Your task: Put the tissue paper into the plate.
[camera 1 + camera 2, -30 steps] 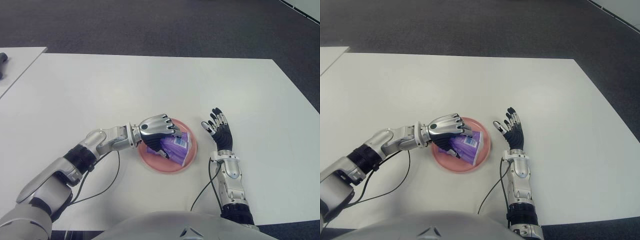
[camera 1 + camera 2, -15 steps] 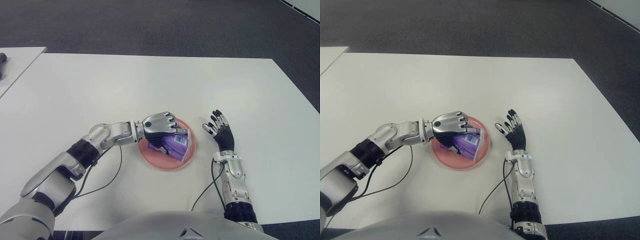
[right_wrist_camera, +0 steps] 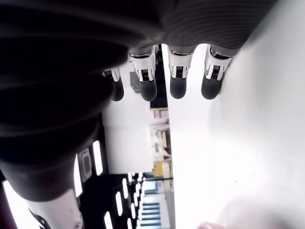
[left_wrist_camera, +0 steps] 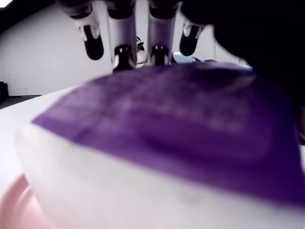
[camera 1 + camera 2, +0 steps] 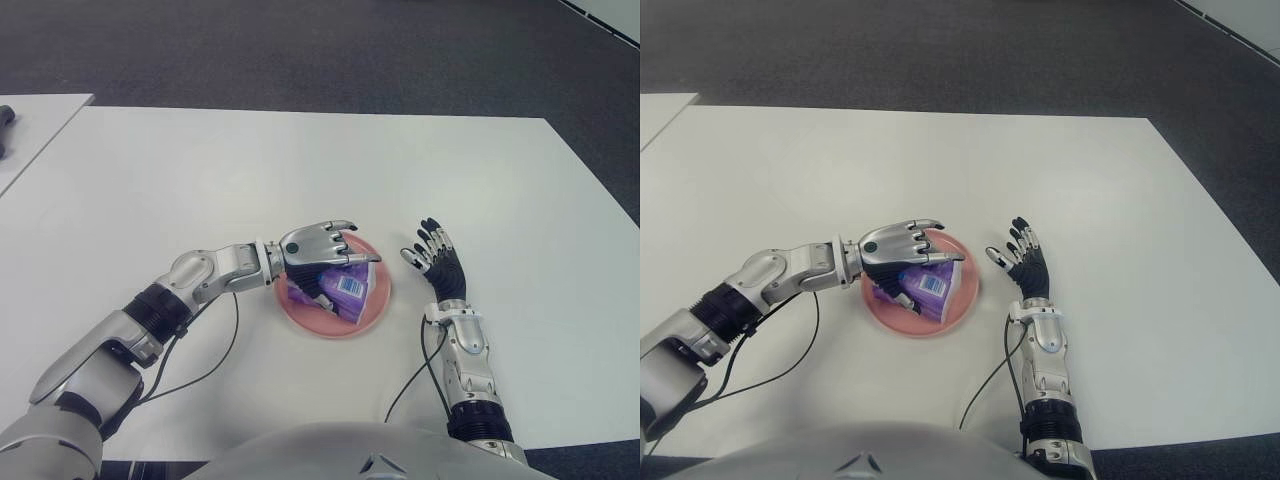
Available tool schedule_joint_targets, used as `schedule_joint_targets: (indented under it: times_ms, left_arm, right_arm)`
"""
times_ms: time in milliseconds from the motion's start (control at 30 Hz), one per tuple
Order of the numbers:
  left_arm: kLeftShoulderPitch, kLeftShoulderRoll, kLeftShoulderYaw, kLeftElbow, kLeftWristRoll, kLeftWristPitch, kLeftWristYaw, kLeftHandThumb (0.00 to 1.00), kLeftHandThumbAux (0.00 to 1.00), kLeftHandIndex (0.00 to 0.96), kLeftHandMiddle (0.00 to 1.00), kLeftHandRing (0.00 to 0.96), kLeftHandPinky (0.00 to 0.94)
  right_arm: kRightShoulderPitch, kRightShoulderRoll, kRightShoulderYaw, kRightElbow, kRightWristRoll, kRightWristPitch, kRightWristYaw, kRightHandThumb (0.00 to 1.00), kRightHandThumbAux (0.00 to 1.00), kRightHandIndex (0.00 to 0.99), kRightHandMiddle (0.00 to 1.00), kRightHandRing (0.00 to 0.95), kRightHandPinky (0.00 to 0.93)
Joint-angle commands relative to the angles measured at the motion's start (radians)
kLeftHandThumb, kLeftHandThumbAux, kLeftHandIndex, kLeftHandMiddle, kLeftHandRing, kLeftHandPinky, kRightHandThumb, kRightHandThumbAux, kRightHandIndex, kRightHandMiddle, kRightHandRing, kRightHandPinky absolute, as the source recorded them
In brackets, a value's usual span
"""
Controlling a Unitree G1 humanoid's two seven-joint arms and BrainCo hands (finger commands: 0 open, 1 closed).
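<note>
I see my left hand [image 5: 318,243] over the pink plate [image 5: 372,318]. Its fingers [image 5: 340,231] are only partly open now, the middle two still bent down. The purple tissue pack [image 5: 345,288] lies in the plate, right under that hand. From the head camera I cannot tell if the hand touches the pack or just floats a little above it.

In the left wrist view the pack [image 4: 181,143] fills almost the whole picture. It is purple on top and white on the side. The middle two fingers still bend down at its far edge. A bit of the pink plate [image 4: 12,210] shows at the corner.

The plate sits on the white table [image 5: 300,170], close in front of me, near the middle. The pack leans a little inside it, with one end near the rim on the right side.

My right hand [image 5: 436,262] is just to the right of the plate, apart from it. Its fingers are spread wide and it holds nothing. In the right wrist view I see four fingertips [image 3: 177,86] straight out over the white table [image 3: 228,157], with nothing between them.

A black cable [image 5: 215,365] runs from my left arm across the table toward me.
</note>
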Motion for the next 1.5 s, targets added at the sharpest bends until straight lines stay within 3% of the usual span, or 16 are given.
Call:
schedule_joint_targets:
  times_ms: [33,567,767,1133,1333,1500]
  left_arm:
    - [0.046,0.026,-0.013,0.013,0.054,0.031,-0.029,0.0,0.366,0.0,0.0,0.0,0.0]
    - [0.062,0.027,-0.012,-0.003,0.121,0.086,0.034,0.0,0.36,0.0,0.0,0.0,0.0]
    - [0.068,0.024,-0.005,0.005,0.105,0.089,0.045,0.0,0.354,0.0,0.0,0.0,0.0]
    - [0.096,0.017,0.115,-0.08,-0.1,0.057,0.033,0.0,0.347,0.0,0.0,0.0,0.0]
    - [0.117,-0.033,0.15,-0.036,-0.136,0.041,0.108,0.0,0.341,0.0,0.0,0.0,0.0]
    - [0.118,-0.114,0.213,0.038,-0.252,0.035,0.156,0.0,0.316,0.0,0.0,0.0,0.0]
  right_arm:
    - [0.007,0.006,0.0,0.019,-0.003,-0.015,-0.004,0.0,0.782,0.0,0.0,0.0,0.033]
    - [0.016,-0.002,-0.013,0.013,0.011,0.03,-0.007,0.0,0.782,0.0,0.0,0.0,0.028]
    - [0.017,-0.002,-0.008,0.01,0.0,0.008,-0.007,0.0,0.776,0.0,0.0,0.0,0.019]
    - [-0.011,0.008,-0.006,0.033,0.009,0.008,0.001,0.0,0.813,0.0,0.0,0.0,0.027]
    - [-0.027,0.017,-0.007,0.049,0.001,-0.014,-0.014,0.0,0.823,0.0,0.0,0.0,0.025]
    - [-0.019,0.033,-0.002,0.048,-0.025,-0.049,-0.048,0.008,0.804,0.0,0.0,0.0,0.025]
